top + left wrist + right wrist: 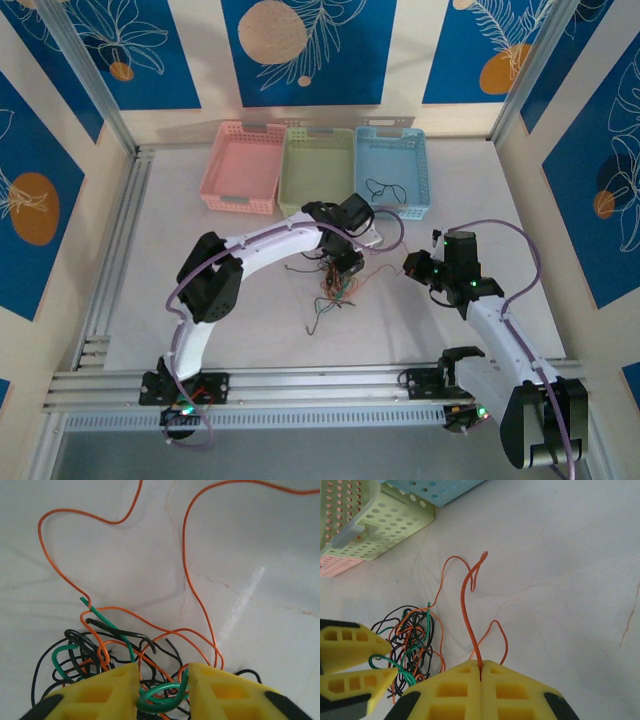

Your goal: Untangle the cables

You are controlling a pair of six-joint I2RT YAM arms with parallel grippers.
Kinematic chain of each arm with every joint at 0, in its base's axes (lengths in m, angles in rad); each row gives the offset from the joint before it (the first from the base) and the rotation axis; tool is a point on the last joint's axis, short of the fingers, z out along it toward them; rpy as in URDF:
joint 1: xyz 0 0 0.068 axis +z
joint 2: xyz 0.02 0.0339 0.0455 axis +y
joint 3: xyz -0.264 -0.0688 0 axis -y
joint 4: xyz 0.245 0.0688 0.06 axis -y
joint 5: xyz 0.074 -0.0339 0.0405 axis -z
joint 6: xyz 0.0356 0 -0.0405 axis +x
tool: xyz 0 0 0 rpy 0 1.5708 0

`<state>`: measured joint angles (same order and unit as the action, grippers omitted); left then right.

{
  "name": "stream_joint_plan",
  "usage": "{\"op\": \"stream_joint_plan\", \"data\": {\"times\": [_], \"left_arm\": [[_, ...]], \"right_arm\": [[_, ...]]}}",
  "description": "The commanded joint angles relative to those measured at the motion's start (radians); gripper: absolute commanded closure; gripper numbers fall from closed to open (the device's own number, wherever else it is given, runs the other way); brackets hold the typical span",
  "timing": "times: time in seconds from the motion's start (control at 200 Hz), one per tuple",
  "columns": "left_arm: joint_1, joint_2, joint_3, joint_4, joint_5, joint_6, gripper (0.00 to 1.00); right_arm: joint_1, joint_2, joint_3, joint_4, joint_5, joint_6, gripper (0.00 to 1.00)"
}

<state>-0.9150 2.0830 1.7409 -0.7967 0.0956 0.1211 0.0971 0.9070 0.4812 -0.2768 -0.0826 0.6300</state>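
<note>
The cables lie as a tangle [335, 285] of black, orange and green wire on the white table, between the two arms. My left gripper [162, 672] is just above the tangle [100, 650], jaws a little apart. A green cable loop [160, 700] sits in the gap and touches both yellow fingers. The right wrist view has this gripper [390, 657] at its left edge, with the green wire running between the tips. My right gripper [480, 667] is shut on one orange cable [467, 610], which rises from the jaws and curls over. From above, the right gripper [412, 265] is right of the tangle.
Three baskets stand in a row at the back: pink [240, 168], green [316, 170] and blue [392, 150]. A black cable [385, 190] lies in the blue one. Long orange loops [190, 555] spread over the table beyond the tangle. A loose wire end [315, 325] trails toward the front.
</note>
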Motion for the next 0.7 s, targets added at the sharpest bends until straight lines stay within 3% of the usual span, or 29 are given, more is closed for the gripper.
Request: {"op": "stream_joint_plan", "data": {"times": [0.0,0.25,0.465,0.575,0.695], "left_arm": [[-0.006,0.006,-0.01,0.003,-0.003,0.012,0.8],[-0.002,-0.124,-0.064,0.097,-0.015,-0.066,1.0],[0.016,-0.381,-0.202,0.199,-0.098,-0.202,1.0],[0.094,-0.589,-0.347,0.309,-0.062,-0.322,1.0],[0.249,-0.783,-0.48,0.35,0.032,-0.443,1.0]], "right_arm": [[-0.002,-0.007,0.005,0.003,-0.004,0.004,1.0],[-0.002,-0.007,0.005,0.004,-0.003,0.003,1.0],[-0.004,-0.005,0.004,0.004,-0.006,0.004,1.0],[-0.005,-0.006,0.005,0.002,-0.004,0.005,1.0],[-0.007,-0.011,0.004,0.0,0.0,0.007,1.0]]}}
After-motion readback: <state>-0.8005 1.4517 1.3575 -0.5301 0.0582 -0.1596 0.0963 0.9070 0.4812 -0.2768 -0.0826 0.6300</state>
